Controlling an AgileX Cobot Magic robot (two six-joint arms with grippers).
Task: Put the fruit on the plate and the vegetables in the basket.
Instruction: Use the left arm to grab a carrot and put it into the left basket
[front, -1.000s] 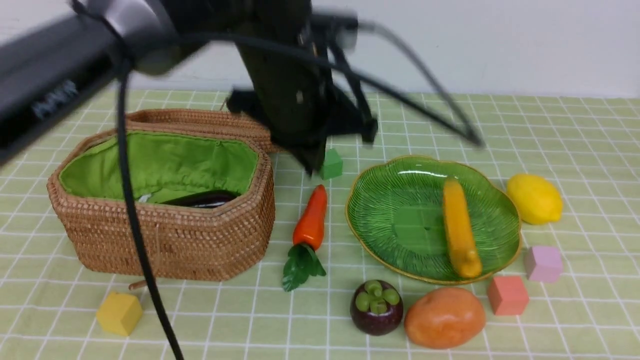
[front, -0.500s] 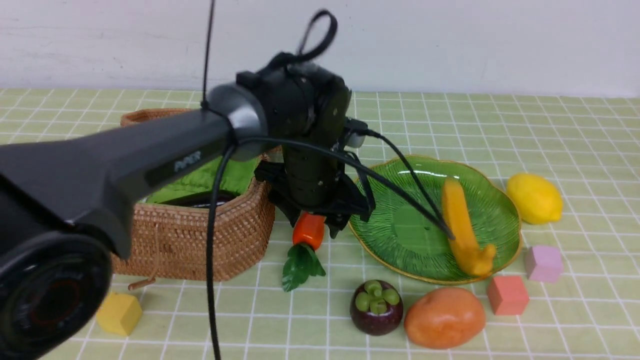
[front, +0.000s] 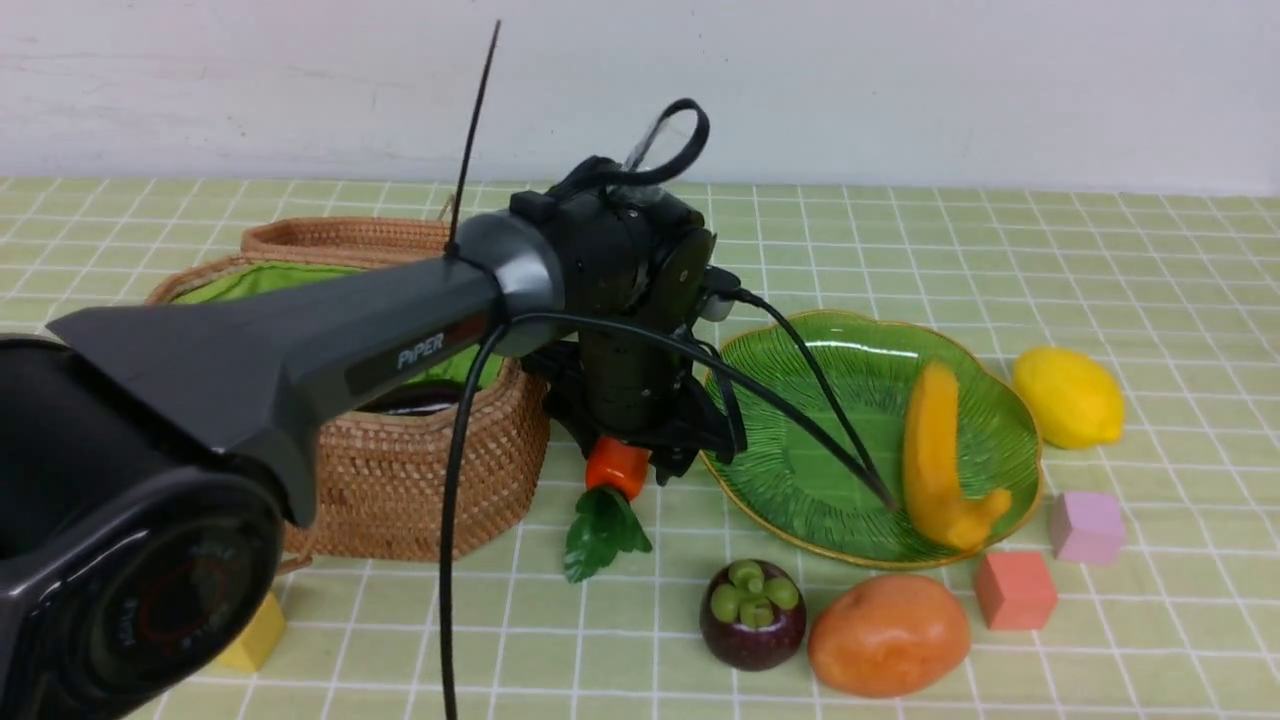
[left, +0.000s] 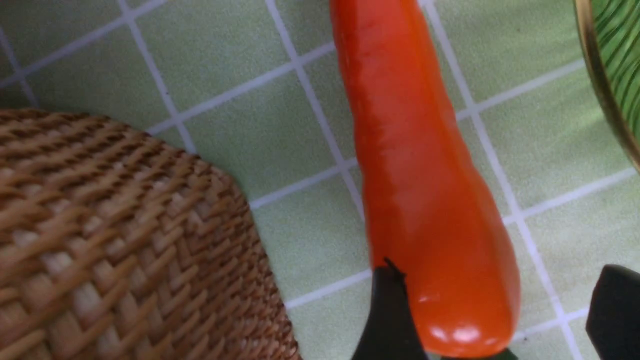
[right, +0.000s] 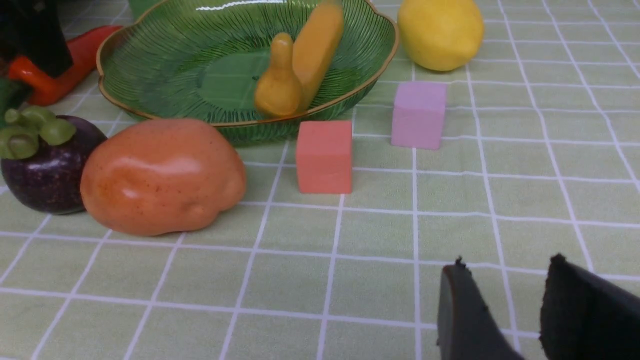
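The carrot (front: 617, 467) lies on the table (front: 1150, 300) between the basket (front: 420, 480) on its left and the plate (front: 790, 400) on its right. Its long axis runs near to far, leaves nearest. The left end effector (left: 500, 305) hangs directly over its thick end, jaws spread either side across that axis, pinching nothing yet. The right end effector (right: 505, 310), slightly parted and empty, sits low at the near right, well apart, so the left arm is nearer.
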